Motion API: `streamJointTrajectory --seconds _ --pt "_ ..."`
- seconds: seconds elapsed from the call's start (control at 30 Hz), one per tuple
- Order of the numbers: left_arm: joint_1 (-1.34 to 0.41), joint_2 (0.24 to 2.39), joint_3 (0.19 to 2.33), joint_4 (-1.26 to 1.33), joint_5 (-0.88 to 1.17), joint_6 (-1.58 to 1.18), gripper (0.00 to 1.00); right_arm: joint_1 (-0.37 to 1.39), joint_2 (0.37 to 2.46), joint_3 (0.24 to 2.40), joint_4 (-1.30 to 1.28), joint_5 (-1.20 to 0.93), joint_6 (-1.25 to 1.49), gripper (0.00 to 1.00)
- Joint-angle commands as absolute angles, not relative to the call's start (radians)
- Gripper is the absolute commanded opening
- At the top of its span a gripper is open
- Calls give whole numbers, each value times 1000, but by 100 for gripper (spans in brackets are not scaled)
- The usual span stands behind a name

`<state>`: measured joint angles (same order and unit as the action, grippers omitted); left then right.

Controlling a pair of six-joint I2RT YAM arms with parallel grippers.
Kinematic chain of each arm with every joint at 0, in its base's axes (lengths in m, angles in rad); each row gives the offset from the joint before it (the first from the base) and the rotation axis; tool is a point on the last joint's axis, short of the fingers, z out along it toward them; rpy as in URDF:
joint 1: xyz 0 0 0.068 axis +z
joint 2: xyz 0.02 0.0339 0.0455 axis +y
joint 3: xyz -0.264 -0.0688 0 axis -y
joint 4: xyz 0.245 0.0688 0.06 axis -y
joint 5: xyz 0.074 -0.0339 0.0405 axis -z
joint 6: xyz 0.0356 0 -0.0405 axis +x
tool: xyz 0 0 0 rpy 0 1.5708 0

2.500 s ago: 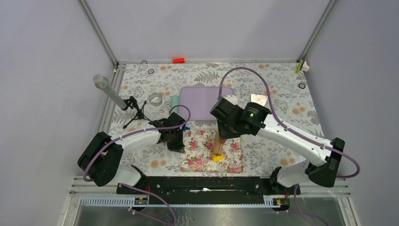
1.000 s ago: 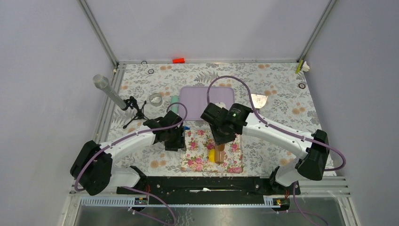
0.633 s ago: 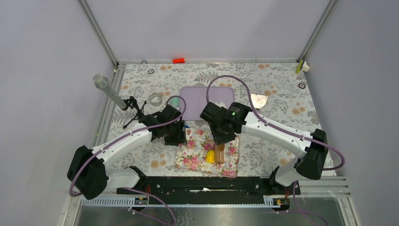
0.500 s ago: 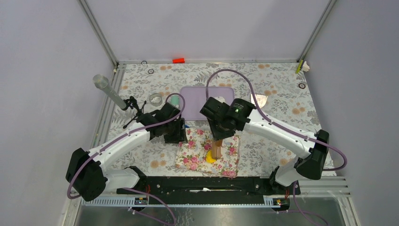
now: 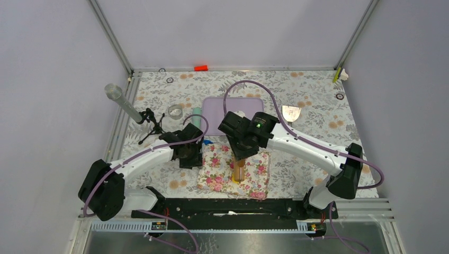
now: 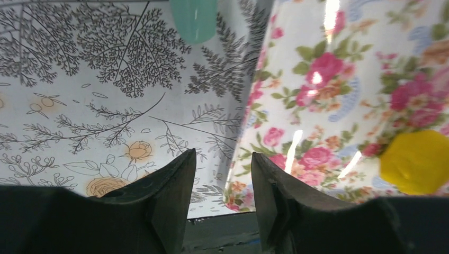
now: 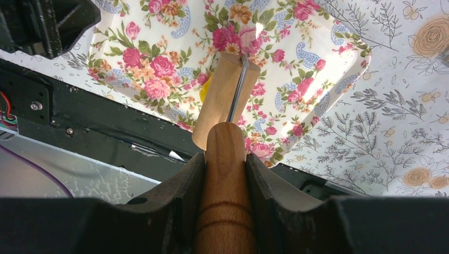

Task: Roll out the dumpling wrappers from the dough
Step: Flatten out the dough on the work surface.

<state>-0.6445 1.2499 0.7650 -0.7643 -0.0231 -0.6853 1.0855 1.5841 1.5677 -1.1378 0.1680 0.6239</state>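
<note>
So, writing: dark mark on the silver piece (image 5: pixel 290 111) toward the table's far right, too small to read
surface: table (image 5: pixel 317 100) under a pale cover printed with grey ferns and orange flowers; black rail along its near edge
room: plain grey-lilac walls, metal frame posts rising from both far corners
floral mat (image 5: pixel 214 174): glossy, pink roses, at the middle of the table's near edge
dough (image 6: pixel 417 161): yellow lump on the floral mat by the mat's near edge, mostly under the rolling pin barrel, only a sliver showing beside it from the right wrist
rolling pin (image 7: pixel 225 100): wooden, barrel lying on the dough
right gripper (image 7: pixel 225 159): fingers clamped on the rolling pin handle
left gripper (image 6: pixel 223 156): fingers apart, nothing gripped, over the mat's left edge
lavender board (image 5: pixel 214 108): middle of the table, beyond the mat
mint cylinder (image 5: pixel 197 114): just left of the board
microphone (image 5: pixel 124 104): on a small tripod at the table's left edge
red block (image 5: pixel 200 67): far edge
</note>
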Motion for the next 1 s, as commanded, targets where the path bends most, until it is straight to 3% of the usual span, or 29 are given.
streamJointTrajectory --seconds 0.0,0.27,0.37,0.57,0.8,0.97 --pt "-644 1293 721 -659 -21 -705 47 1093 1559 1571 -1122 208 608 0" --pt "-655 1359 656 -498 -5 -765 44 1091 1519 1546 -1118 245 619 0" --pt "-659 1389 660 -485 -5 -794 39 1090 1499 1528 -1119 265 623 0" --pt "-663 1393 687 -518 -21 -907 0 1049 1439 1482 -1098 275 618 0" --pt "-671 1364 683 -496 -26 -1063 0 970 1367 1459 -1064 275 621 0" --pt "-676 1383 701 -487 25 -1011 0 966 1365 1443 -1043 273 658 0"
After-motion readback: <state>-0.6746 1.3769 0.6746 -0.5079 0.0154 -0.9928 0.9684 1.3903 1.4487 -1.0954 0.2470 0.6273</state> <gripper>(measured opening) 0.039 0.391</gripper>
